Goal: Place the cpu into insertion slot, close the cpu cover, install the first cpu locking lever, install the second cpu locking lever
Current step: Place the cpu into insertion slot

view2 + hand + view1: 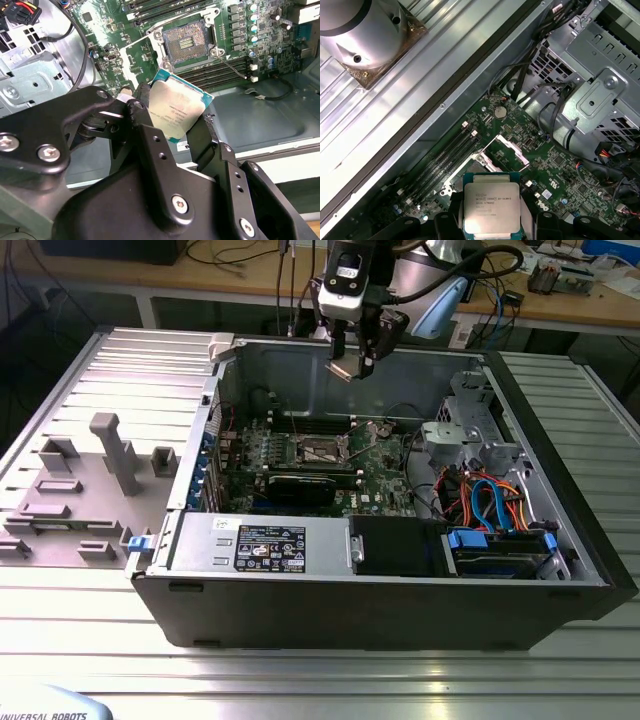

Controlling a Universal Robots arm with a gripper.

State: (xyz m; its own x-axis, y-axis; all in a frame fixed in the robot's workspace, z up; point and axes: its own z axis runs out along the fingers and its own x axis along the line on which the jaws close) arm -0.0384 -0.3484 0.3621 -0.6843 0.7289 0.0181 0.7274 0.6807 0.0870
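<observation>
Shows a robot gripper [352, 366] hanging over an open PC case [400, 615], approx. centre of the exterior view. Holds the chip [177, 112] by two opposite edges, fingers [141, 112] clamped on it, metal top facing both wrist cams. Leaves the socket [187, 42] bare and well below, approx. 6 o'clock from the gripper in the exterior view. Shows the cover [516, 150] flipped up off the socket, w/ a thin wire lever [231, 63] swung out beside it.

To seat it well, probably:
- Square the chip's sides to the socket rim; looks skewed vs the rim in the second wrist view.
- Keep it level and match corner & notches.
- Lower straight, no sideways slide, since the contacts inside look delicate.
- Let go only once flat in the recess.

Room, in the exterior view:
- Plenty overhead, and well apart from the case walls.
- Mind the raised cover & lever right by the socket.
- Memory slots [290, 428] at 12 o'clock of the socket.
- Black card [300, 487] at 6 o'clock.
- Metal drive cage [470, 430] & cables out at 3 o'clock.
</observation>
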